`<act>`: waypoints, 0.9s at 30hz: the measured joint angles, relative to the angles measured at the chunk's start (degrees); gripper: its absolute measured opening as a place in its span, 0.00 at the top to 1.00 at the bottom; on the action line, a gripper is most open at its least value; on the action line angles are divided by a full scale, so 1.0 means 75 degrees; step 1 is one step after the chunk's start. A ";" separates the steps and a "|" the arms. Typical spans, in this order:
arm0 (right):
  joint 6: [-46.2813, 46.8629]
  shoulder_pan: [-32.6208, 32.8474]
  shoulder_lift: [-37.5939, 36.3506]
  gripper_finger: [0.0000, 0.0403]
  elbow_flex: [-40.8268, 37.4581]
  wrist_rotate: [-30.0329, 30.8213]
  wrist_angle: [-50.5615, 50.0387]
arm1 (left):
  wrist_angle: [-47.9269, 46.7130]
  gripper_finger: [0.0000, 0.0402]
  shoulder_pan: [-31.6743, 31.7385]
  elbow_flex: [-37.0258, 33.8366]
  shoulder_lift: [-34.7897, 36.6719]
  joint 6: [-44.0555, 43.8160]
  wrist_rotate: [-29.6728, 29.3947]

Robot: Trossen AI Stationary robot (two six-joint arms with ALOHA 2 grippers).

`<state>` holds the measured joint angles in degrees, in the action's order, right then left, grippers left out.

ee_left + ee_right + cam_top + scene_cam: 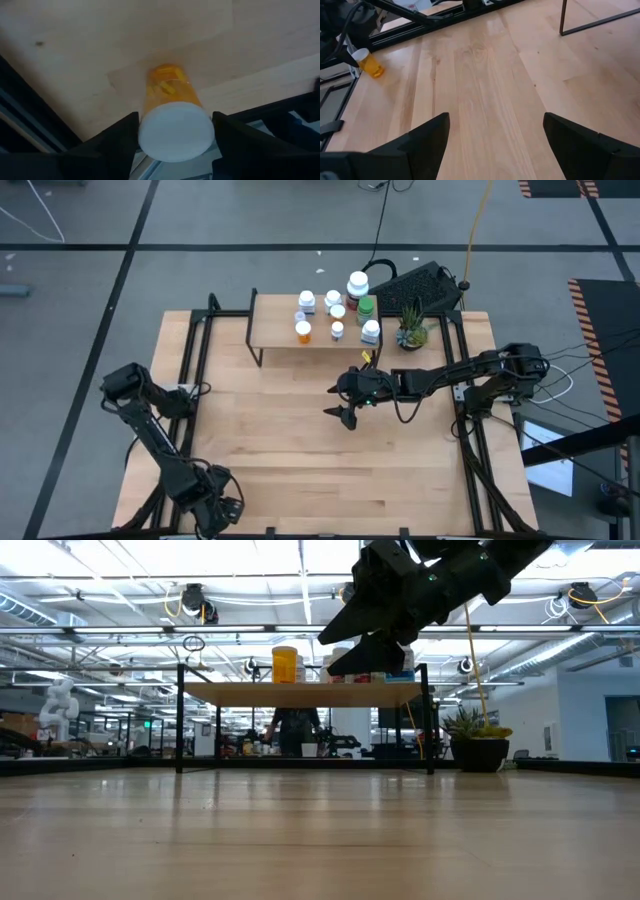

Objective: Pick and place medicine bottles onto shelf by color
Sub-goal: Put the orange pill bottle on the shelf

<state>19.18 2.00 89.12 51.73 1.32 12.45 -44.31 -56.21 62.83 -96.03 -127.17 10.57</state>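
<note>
I count nine medicine bottles [337,308] on the one shelf [275,328], and a tenth, orange bottle [172,117] between my left gripper's [175,131] fingers. One potted plant [411,330], two arms.

The left arm folds back along the left edge of the counter, its elbow raised at the far left and its forearm running down to the near-left corner. There the left pincer [213,515] points down at the counter's near edge, its two dark fingers [117,142] closed around an orange bottle [172,117] with a white cap. The right arm reaches in from its base at the right edge, stretched almost straight leftward to the middle of the counter. The right pincer [340,402] hangs above the surface with its fingers [427,137] spread wide apart, holding nothing.
</note>
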 joint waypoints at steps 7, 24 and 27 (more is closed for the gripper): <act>-0.0040 0.0000 0.0000 0.21 -0.0001 0.0000 0.0000 | 0.0124 0.47 0.0219 0.0000 0.0000 0.0003 0.0006; 0.0038 0.0000 0.0000 0.21 -0.0001 0.0003 0.0001 | -0.2686 0.48 0.2834 0.0003 0.1791 0.4042 0.0347; 0.0045 0.0000 0.0000 0.21 -0.0001 0.0003 0.0003 | -0.3524 0.47 0.3793 0.0006 0.2285 0.5265 0.0121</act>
<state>19.52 2.00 89.12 51.72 1.34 12.47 -70.74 -27.77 62.87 -78.89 -87.69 11.47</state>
